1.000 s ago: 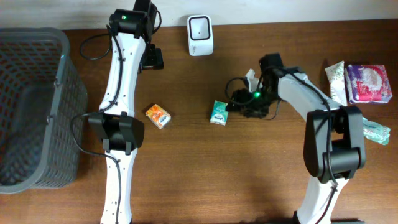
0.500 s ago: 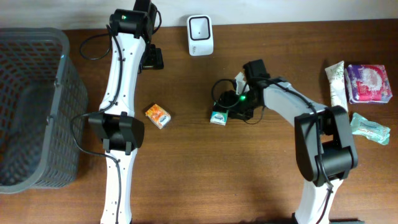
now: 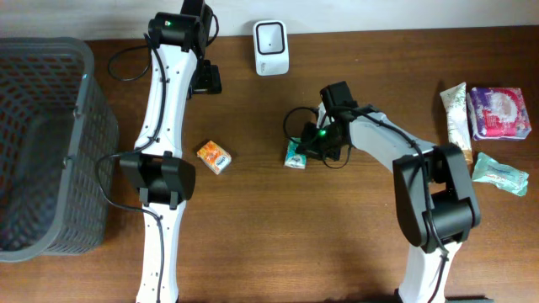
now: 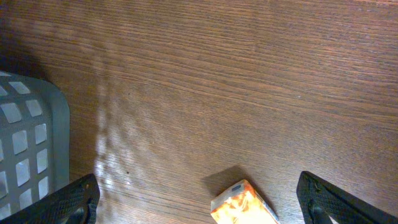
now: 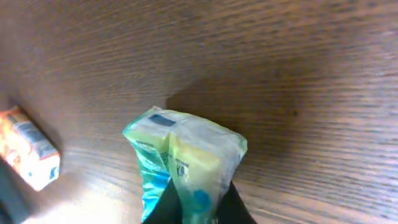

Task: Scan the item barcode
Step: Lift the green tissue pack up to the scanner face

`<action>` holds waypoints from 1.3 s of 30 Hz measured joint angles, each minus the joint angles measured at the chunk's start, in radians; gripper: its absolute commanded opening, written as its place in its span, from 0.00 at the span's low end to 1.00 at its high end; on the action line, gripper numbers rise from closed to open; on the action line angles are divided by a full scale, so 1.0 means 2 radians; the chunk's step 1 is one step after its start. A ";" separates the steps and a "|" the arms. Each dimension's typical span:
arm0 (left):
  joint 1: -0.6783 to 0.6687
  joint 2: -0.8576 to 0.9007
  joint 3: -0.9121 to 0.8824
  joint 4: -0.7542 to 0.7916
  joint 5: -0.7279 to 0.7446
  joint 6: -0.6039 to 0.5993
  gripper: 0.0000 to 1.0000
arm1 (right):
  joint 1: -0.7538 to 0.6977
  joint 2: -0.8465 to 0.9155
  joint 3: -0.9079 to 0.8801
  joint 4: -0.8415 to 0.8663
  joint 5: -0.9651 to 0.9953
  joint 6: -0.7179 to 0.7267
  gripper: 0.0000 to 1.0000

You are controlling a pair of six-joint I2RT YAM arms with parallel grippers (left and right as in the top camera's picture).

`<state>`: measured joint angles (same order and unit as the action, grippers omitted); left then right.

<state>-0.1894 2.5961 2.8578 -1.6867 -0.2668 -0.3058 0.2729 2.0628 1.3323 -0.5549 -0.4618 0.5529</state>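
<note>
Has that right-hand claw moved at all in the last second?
Yes. The right gripper slid left, nearer the white scanner, and has shut on the green packet.

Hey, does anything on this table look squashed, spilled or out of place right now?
Only the green packet: the right gripper has its jaws shut on it, and the wrapper bulges and creases above the pinch. Nothing looks spilled.
</note>
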 measured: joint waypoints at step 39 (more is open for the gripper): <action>0.000 0.000 0.000 0.000 0.000 0.000 0.99 | -0.057 -0.014 -0.005 0.364 -0.506 0.061 0.04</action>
<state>-0.1894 2.5961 2.8578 -1.6867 -0.2668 -0.3058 0.1593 2.0354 1.3220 0.1734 -1.4734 0.6758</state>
